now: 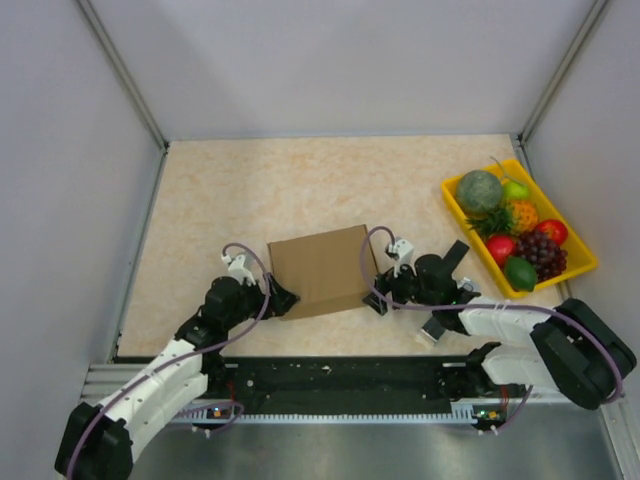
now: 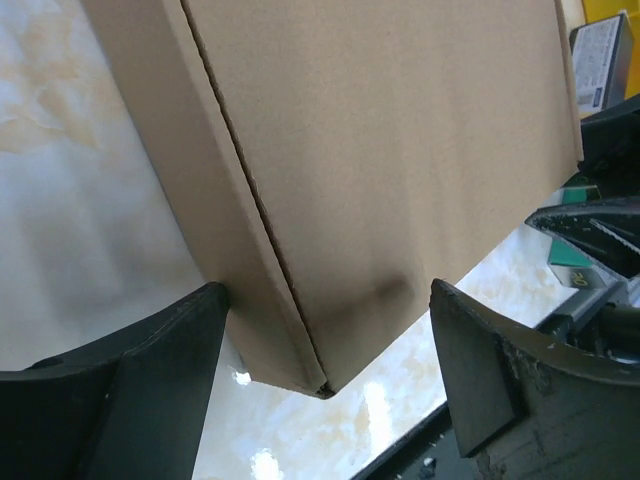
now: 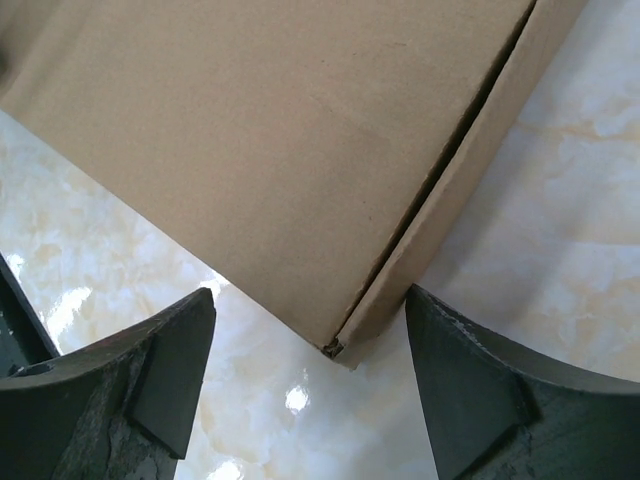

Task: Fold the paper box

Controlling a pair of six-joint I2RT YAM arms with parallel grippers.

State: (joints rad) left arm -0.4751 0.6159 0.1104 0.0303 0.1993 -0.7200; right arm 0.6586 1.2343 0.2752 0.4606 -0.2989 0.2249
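The fingers (image 2: pixel 120 400) of your left gripper (image 1: pixel 274 297) are spread wide. They straddle one near corner of the paper box (image 1: pixel 322 270), and the crease where lid meets side wall runs up between them. One finger looks to touch the side wall, or sits just beside it; the other is well off the top panel.

The fingers (image 3: pixel 510 390) of your right gripper (image 1: pixel 378 298) are spread too. The other near corner of the box sits between them and touches, or all but touches, one of them.

The box lies flat on the table (image 1: pixel 220 190) between your two grippers. Its lid is down and no loose flap shows in any view. The yellow fruit tray (image 1: pixel 449 192) is well apart, beyond your right fingers.

You look to be near the end of the fold, with the shape made and both front corners bracketed. A narrow dark seam shows at each corner, so the lid may not be fully seated.

The next move probably calls for both sides acting together:
- Nip or press each corner so the edge closes onto the wall.
- Keep the force matched, since a one-sided push would likely slide the light box across the smooth top.
- Keep the fingers square to the crease so the corners are not crushed.
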